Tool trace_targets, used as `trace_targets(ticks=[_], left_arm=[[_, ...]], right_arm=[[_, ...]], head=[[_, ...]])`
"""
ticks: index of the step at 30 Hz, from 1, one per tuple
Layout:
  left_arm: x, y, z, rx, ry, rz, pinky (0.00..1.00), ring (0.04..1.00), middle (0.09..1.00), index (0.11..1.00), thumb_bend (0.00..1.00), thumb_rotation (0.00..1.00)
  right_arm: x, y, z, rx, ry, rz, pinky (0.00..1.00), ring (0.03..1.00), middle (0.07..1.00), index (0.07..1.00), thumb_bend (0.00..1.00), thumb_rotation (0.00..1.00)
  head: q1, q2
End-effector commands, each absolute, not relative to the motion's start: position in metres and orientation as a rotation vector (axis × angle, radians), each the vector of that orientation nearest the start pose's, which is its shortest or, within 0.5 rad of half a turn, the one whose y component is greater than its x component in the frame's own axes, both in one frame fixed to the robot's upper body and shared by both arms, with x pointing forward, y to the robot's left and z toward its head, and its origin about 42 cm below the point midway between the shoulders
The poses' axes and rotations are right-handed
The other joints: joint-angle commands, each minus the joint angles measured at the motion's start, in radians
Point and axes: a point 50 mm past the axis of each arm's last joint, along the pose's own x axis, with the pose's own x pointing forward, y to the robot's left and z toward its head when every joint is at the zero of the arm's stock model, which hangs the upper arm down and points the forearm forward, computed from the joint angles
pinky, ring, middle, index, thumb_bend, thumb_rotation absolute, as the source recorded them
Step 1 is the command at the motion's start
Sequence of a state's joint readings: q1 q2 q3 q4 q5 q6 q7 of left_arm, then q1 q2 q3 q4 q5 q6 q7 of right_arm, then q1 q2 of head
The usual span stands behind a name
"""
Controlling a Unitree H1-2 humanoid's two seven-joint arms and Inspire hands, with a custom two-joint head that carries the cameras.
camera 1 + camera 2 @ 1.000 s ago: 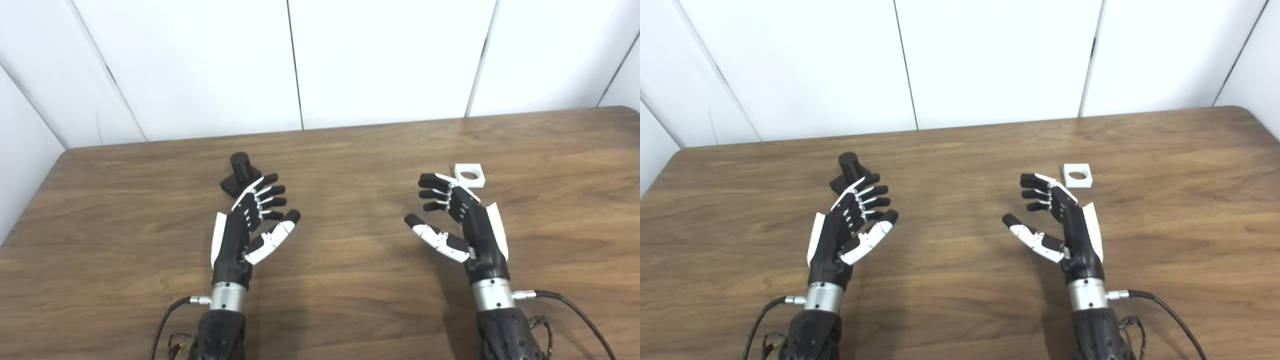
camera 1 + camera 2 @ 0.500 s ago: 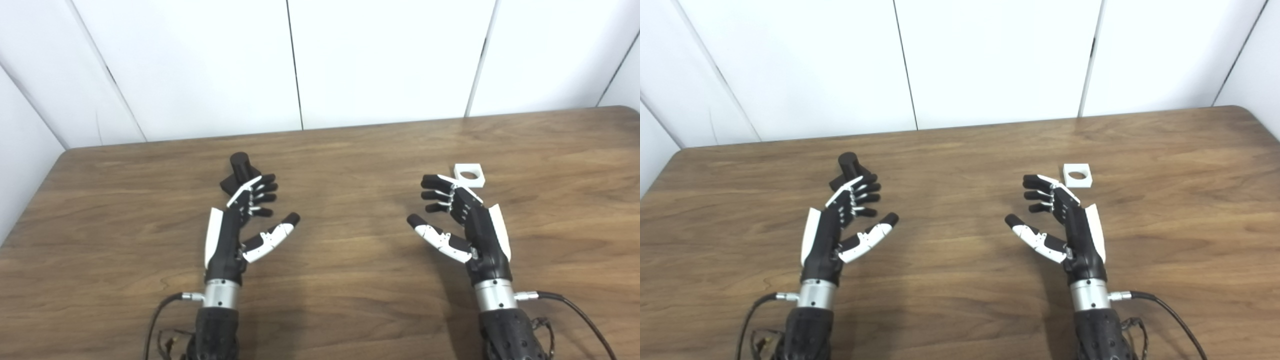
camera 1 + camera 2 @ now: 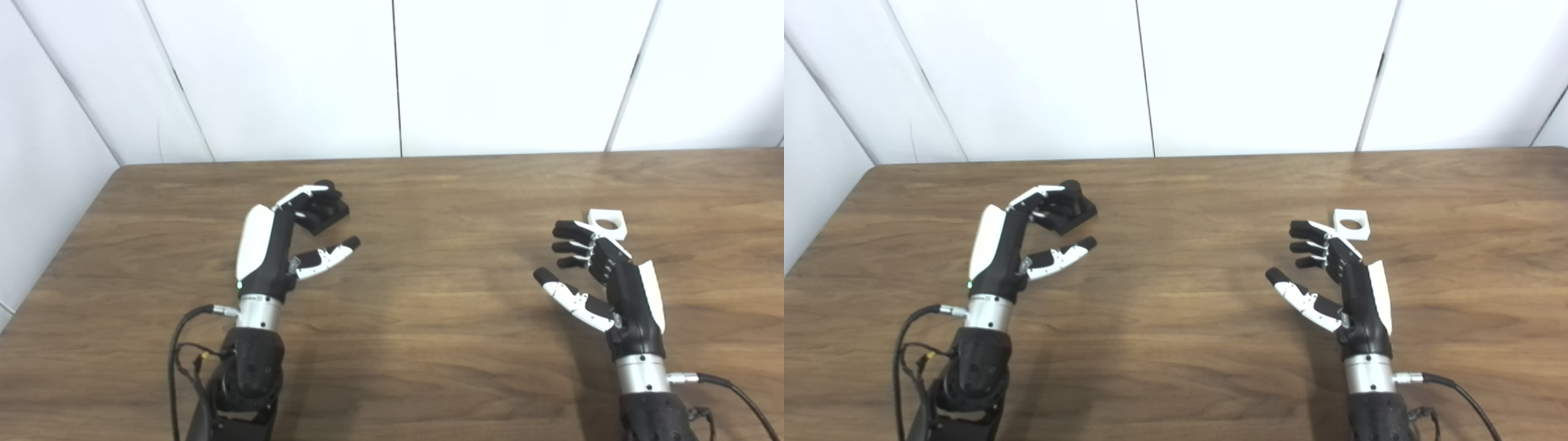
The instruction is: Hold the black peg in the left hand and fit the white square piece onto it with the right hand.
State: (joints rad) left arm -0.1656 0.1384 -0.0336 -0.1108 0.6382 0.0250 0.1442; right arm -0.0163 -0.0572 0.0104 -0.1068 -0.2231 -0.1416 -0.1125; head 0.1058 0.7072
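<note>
Peg (image 3: 327, 211) at far left is reached over but not clearly gripped by the left hand (image 3: 278, 236), while the white square (image 3: 607, 222) lies untouched beyond the open right hand (image 3: 603, 282).

Peg (image 3: 327, 211) far left on the surface (image 3: 429, 343), under the left hand's (image 3: 269, 245) fingers (image 3: 318, 199); square piece (image 3: 607, 222) far right, just beyond the right hand (image 3: 603, 282).

black peg (image 3: 1072, 205) upright, white square piece (image 3: 1352, 223) flat

Bare table (image 3: 429, 294) lies between both hands; peg possibly part-hidden.
</note>
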Motion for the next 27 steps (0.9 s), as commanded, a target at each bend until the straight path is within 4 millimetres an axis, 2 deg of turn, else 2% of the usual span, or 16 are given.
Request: trace_targets(ticks=[1, 7, 15, 16, 19, 27], left_arm=[[0.341, 0.243, 0.207, 0.853, -0.394, 0.246, 0.55, 0.673, 0.712, 0.643, 0.65, 0.15], [0.351, 0.251, 0.214, 1.040, -0.371, 0.317, 0.54, 0.687, 0.746, 0.676, 0.64, 0.17], [0.369, 0.260, 0.223, 1.141, -0.357, 0.378, 0.59, 0.761, 0.782, 0.697, 0.69, 0.20], [0.372, 0.261, 0.223, 1.151, -0.353, 0.381, 0.65, 0.793, 0.808, 0.703, 0.70, 0.25], [0.381, 0.263, 0.223, 1.179, -0.338, 0.379, 0.75, 0.845, 0.846, 0.717, 0.71, 0.31], [0.402, 0.266, 0.217, 1.199, -0.277, 0.345, 0.84, 0.936, 0.907, 0.742, 0.75, 0.46]], right_arm=[[0.294, -0.223, 0.154, -0.248, -0.361, -0.087, 0.57, 0.667, 0.718, 0.707, 0.62, 0.19], [0.295, -0.224, 0.153, -0.239, -0.364, -0.094, 0.56, 0.666, 0.719, 0.698, 0.63, 0.21], [0.293, -0.224, 0.152, -0.231, -0.355, -0.099, 0.57, 0.671, 0.722, 0.701, 0.64, 0.22], [0.293, -0.224, 0.152, -0.232, -0.357, -0.100, 0.56, 0.665, 0.719, 0.702, 0.63, 0.21], [0.293, -0.224, 0.152, -0.234, -0.357, -0.101, 0.56, 0.666, 0.720, 0.701, 0.63, 0.21], [0.295, -0.224, 0.152, -0.243, -0.371, -0.100, 0.56, 0.661, 0.720, 0.699, 0.63, 0.21]], head=[[0.001, 0.000], [0.004, -0.001], [-0.001, -0.003], [-0.001, -0.003], [-0.008, -0.005], [-0.013, -0.006]])
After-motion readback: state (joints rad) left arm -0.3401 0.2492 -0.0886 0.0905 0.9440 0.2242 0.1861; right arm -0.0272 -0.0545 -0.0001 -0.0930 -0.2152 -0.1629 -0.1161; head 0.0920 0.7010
